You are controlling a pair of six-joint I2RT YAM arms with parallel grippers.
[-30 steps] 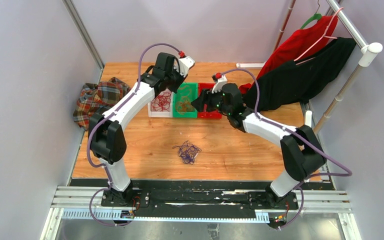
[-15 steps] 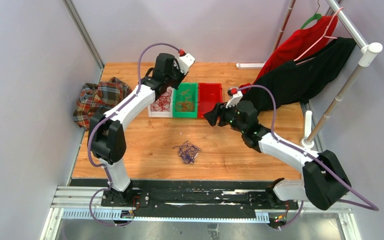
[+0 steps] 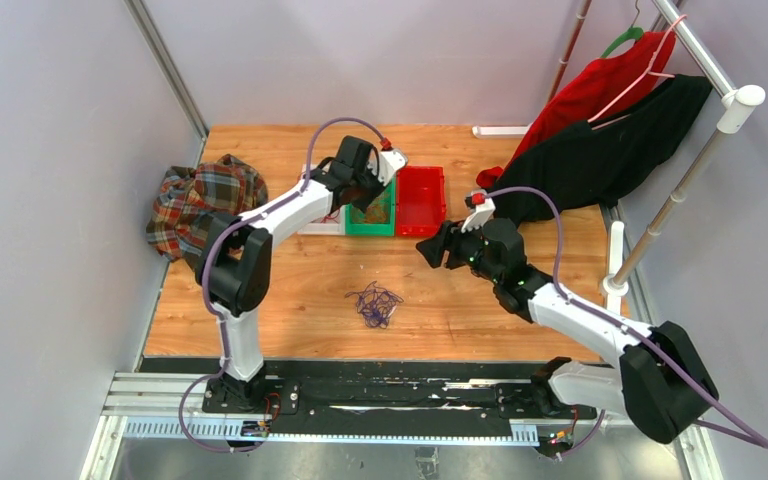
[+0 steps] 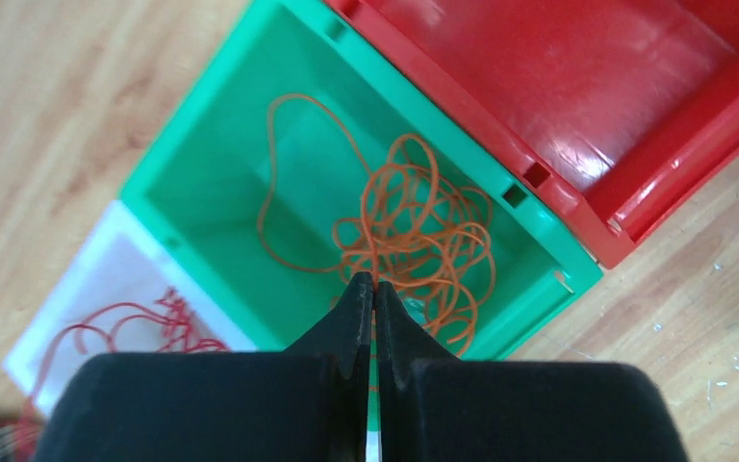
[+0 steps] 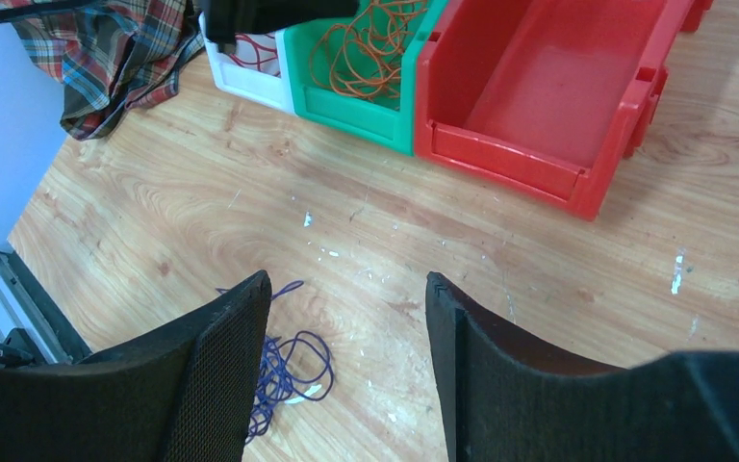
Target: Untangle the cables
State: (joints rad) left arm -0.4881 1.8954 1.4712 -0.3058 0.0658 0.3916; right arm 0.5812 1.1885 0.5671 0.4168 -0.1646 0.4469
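Right arm has pulled back off the red bin (image 3: 421,198) toward the near side, and the left arm has come down toward the green bin (image 4: 212,183).

Right claw (image 5: 346,281) is partly open and holds nothing. It hangs above bare worktop (image 5: 500,241), between the red bin and the purple cables (image 5: 284,371). Left claw (image 4: 373,289) is closed, tips pressed together just over the orange cables (image 4: 414,231) in the green bin. Can't tell whether a strand is nipped between them.

Cable locations: orange ones in the green bin, red cables (image 4: 135,322) in the white bin, and the purple ones in a loose knot on the worktop, well apart from the bins.

Risks, as I judge them:
- If a loop catches on the closed left tips, lifting could drag the whole orange clump over the bin wall.
- Right claw closing on the purple knot could take several loops at once and pull it tighter.
- Strands are thin and could slip out between the pads. The clump looks light and may skid on the smooth wood.

Materials:
- Cables are thread-thin, limp and curly.
- Bins are glossy moulded plastic, rectangular, with slotted rims.
- Worktop is varnished wood grain with white scuffs.
- Right claw's pads are dark, with a fine mesh texture.
- Crumpled plaid cloth (image 3: 195,200) lies at the left edge.
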